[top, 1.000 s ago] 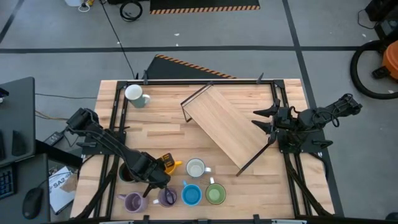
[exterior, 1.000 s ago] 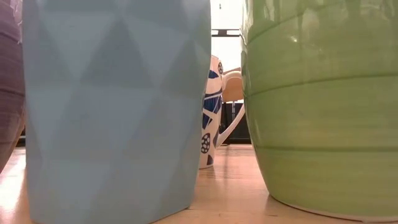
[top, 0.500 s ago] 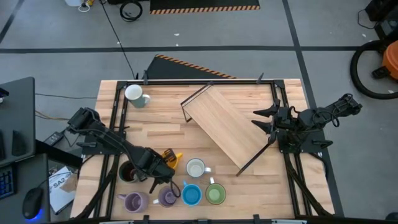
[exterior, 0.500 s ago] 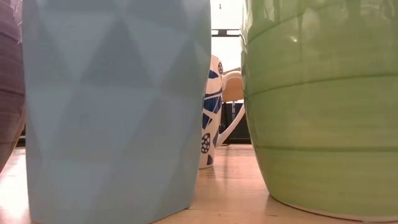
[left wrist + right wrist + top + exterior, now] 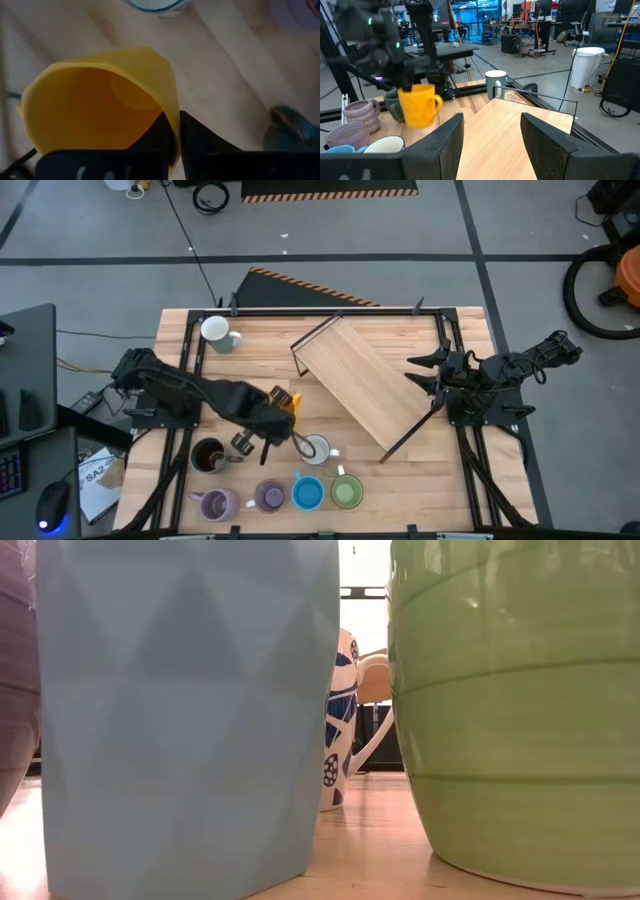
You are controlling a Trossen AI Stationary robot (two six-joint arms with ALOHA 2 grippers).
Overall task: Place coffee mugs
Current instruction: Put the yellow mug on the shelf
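Observation:
My left gripper (image 5: 278, 413) is shut on the orange mug (image 5: 287, 401) and holds it in the air above the table's middle left, near the white mug (image 5: 316, 449). The dark brown mug (image 5: 208, 455) stands to its left. Two purple mugs (image 5: 213, 503) (image 5: 268, 497), the blue mug (image 5: 307, 493) and the green mug (image 5: 346, 491) stand in a row along the near edge. A pale mug (image 5: 215, 332) stands at the far left corner. My right gripper (image 5: 412, 369) waits open at the right, beside the wooden shelf (image 5: 365, 385). My left gripper pinches the orange mug's rim wall (image 5: 174, 117), one finger (image 5: 156, 132) inside the mug and one (image 5: 202, 142) outside. It comes at the rim from above. The mug (image 5: 420, 105) hangs roughly upright below the fingers, lifted clear of the table, its handle (image 5: 438, 102) away from the fingers.
The wooden shelf with a black wire frame lies slantwise across the table's middle and right. A black frame (image 5: 330, 311) runs along the table's edges. The blue mug (image 5: 190, 710) and green mug (image 5: 520, 710) fill the low view, a patterned white mug (image 5: 340, 720) between them.
My left gripper has risen and moved toward the table's far edge and to the right, away from the dark brown mug, carrying the orange mug. The mug has come up clear of the table, close to the shelf's left corner. My right arm has kept still.

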